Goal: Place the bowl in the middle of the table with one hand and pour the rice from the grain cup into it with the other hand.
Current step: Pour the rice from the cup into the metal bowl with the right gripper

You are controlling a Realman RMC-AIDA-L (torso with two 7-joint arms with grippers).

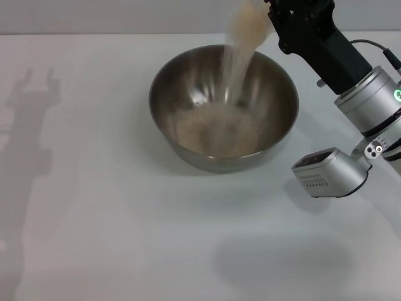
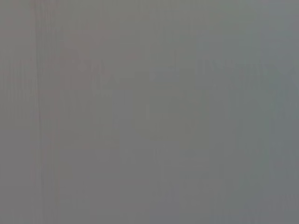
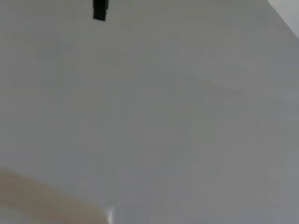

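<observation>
White table (image 1: 125,251) fills the near part of the head view, with soft shadows on it. On the right side the silver arm comes in, and a small grey camera box (image 1: 329,172) hangs on it close to us.

Farther back sits the bowl (image 1: 223,106), big, round and shiny, standing upright about in the middle of the table. Rice (image 1: 219,128) lies in a pale heap at its bottom, and more rice falls into it in a thin stream from above.

Up at the far edge, the right gripper (image 1: 276,15) is black and tips the grain cup (image 1: 250,19) over the bowl's back rim. The cup is cut off at the top and blurry, so its handle is hard to make out. The claw seems clenched around it, though its tips are hidden.

The left wrist view shows only plain grey. The left gripper is nowhere to be seen. The right wrist view shows a pale surface and a small dark thing (image 3: 99,9) I cannot name.
</observation>
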